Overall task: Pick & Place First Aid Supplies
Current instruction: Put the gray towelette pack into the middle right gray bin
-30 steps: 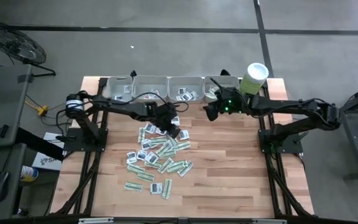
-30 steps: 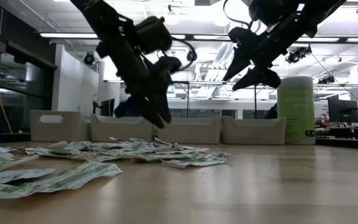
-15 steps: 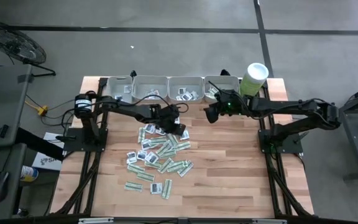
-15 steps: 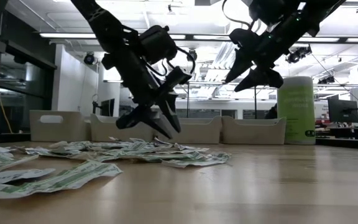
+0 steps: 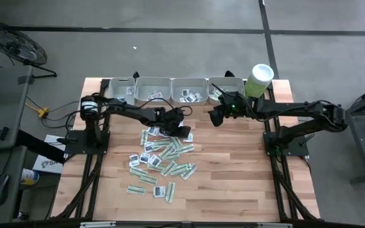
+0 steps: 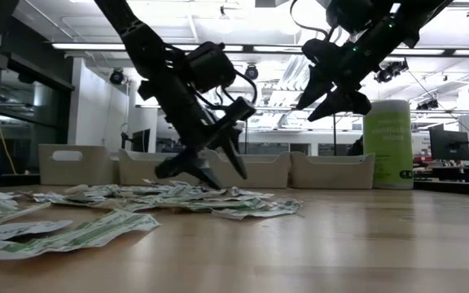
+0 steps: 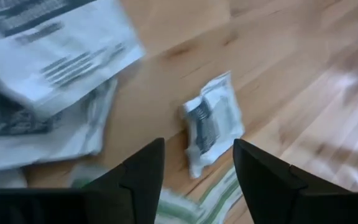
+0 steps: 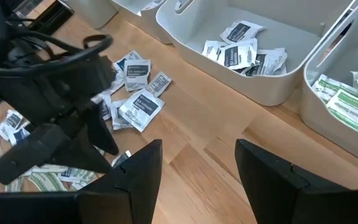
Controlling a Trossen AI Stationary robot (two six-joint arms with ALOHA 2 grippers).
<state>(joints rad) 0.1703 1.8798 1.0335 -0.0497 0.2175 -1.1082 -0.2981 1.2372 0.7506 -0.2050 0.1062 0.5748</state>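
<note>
On the near half of the tabletop (image 5: 233, 183) we see the sachets (image 5: 160, 161) scattered loose. Above the pile's far edge hangs the left pincer (image 6: 210, 159), fingers spread, empty. Farther back the right pincer (image 5: 213, 116) hovers open, empty, before the trays (image 5: 171, 82) holding more sachets.

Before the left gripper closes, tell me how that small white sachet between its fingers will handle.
The sachet looks thin and crinkled, so it is probably floppy and very light. It lies flat on the wooden table, so the open left gripper may struggle to get under its edge, and it could slide rather than lift.
</note>
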